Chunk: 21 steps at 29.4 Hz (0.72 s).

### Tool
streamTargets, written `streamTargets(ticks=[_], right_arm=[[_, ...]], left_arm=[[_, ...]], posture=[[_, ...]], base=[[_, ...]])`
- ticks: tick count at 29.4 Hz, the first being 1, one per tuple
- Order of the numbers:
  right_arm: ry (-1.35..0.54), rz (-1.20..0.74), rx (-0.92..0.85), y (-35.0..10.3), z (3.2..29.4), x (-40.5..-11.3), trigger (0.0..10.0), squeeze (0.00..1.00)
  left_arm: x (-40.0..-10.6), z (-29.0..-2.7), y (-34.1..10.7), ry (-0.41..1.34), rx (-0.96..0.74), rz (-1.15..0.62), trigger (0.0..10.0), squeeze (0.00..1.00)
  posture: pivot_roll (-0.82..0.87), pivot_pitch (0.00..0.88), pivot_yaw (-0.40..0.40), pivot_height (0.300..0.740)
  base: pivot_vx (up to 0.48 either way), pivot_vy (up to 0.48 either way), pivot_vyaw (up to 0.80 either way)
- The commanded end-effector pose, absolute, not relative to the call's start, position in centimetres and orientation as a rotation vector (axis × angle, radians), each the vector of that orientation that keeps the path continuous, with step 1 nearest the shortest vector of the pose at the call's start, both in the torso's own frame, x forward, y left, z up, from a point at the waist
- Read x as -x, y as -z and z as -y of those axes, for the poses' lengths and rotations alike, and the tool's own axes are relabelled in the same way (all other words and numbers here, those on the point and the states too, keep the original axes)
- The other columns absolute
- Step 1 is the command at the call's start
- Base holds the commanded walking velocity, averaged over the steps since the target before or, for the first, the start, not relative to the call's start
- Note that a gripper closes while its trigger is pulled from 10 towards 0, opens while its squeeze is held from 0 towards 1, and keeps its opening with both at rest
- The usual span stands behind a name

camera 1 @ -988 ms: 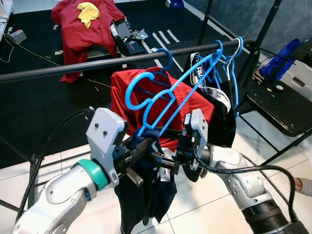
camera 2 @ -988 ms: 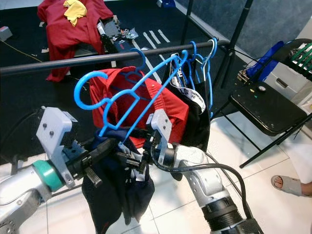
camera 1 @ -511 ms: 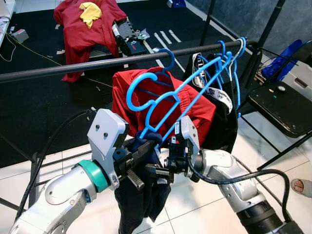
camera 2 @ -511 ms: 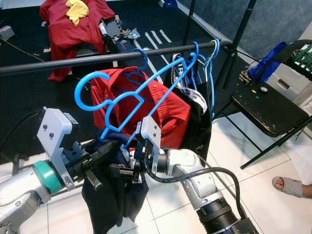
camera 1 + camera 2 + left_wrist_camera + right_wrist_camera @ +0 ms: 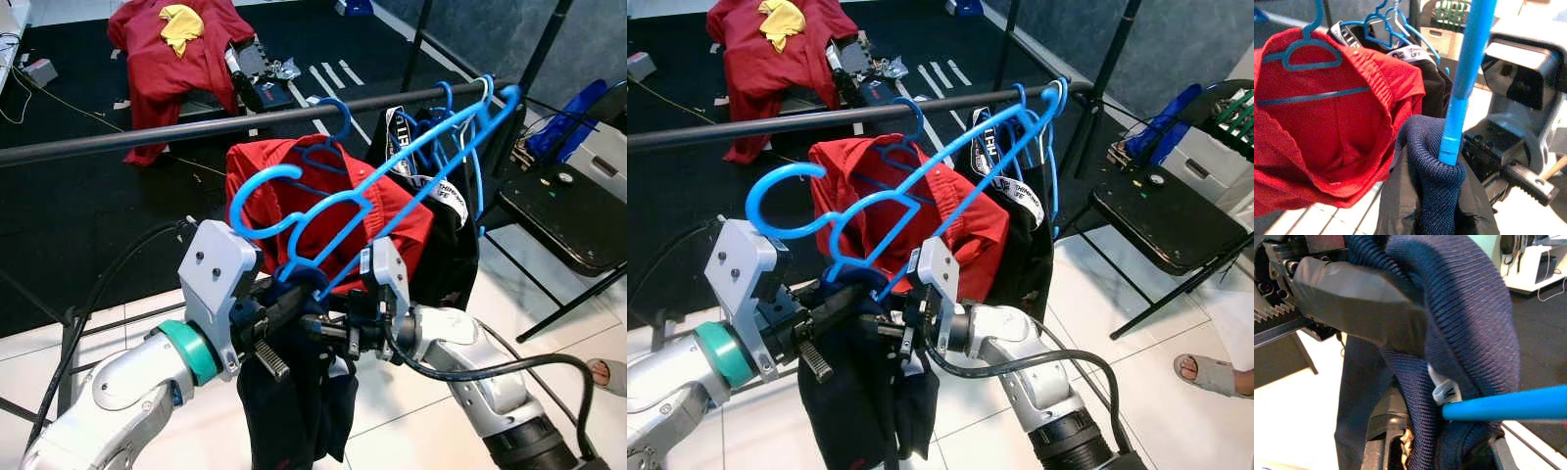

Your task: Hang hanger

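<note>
I have the right end effector at the garment and the left end effector point(image 5: 279, 315) clenched on the bright blue plastic hanger point(image 5: 333, 211) carrying dark navy knit clothing point(image 5: 299, 401), tilted below the black metal rail point(image 5: 147, 132) so its hook can reach it.

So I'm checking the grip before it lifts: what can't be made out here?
- Left gripper: fingertips buried in the navy garment, head views.
- Blue hanger: end of lower bar covered by the garment.
- Rail: left end cut off.

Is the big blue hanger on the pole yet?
Not yet. The big blue plastic hanger tilts sideways, its hook in open air below the black metal pole.
</note>
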State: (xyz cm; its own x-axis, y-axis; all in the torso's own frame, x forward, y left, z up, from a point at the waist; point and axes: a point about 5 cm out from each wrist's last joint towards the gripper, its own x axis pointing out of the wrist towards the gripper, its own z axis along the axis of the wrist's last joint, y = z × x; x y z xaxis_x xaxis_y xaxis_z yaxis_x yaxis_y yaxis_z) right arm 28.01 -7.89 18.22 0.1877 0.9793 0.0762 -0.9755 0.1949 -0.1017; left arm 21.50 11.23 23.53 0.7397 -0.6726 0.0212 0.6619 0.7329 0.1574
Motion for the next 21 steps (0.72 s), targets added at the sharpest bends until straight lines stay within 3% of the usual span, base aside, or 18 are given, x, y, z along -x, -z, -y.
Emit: streamTargets(ticks=[1,9,10,16,17,18,19,21], right_arm=[[-1.356,0.195,0.049,-19.3,8.3,-27.9,0.0,0.00],[-1.319,0.235,0.034,-20.3,8.8,-28.2,0.0,0.00],[-1.307,0.236,0.023,-20.4,9.0,-28.2,0.0,0.00],[-1.289,0.228,-0.001,-20.3,9.4,-28.1,0.0,0.00],[-1.280,0.226,-0.006,-20.2,9.5,-28.0,0.0,0.00],[-1.280,0.226,-0.006,-20.2,9.5,-28.0,0.0,0.00],[-1.264,0.226,-0.017,-20.2,9.7,-28.1,0.0,0.00],[-1.230,0.227,-0.041,-20.2,10.2,-28.1,0.0,0.00]], left_arm=[[-21.6,-11.2,-22.9,0.735,-0.167,0.052,10.0,0.00],[-21.5,-11.4,-22.5,0.738,-0.143,0.032,10.0,0.00],[-21.4,-11.4,-22.6,0.749,-0.131,0.038,10.0,1.00],[-21.7,-12.0,-23.0,0.684,-0.052,0.042,10.0,1.00],[-21.6,-12.2,-23.1,0.685,-0.031,0.050,10.0,0.47],[-21.6,-12.2,-23.1,0.685,-0.031,0.050,10.0,0.47],[-21.4,-12.6,-23.3,0.680,0.003,0.057,10.0,0.00],[-21.1,-13.5,-23.2,0.664,0.062,0.053,10.0,0.00]], posture=[[-0.01,0.122,0.061,0.740],[-0.01,0.123,0.060,0.740],[-0.01,0.125,0.063,0.740],[-0.01,0.127,0.066,0.740],[-0.01,0.129,0.068,0.740],[-0.01,0.129,0.068,0.740],[-0.01,0.130,0.069,0.740],[-0.01,0.132,0.071,0.740]], base=[[0.000,0.000,0.00],[0.000,0.000,0.00],[0.000,0.000,0.00],[0.000,0.000,0.00],[0.000,0.000,0.00],[0.000,0.000,0.00],[0.000,0.000,0.00],[0.000,0.000,0.00]])
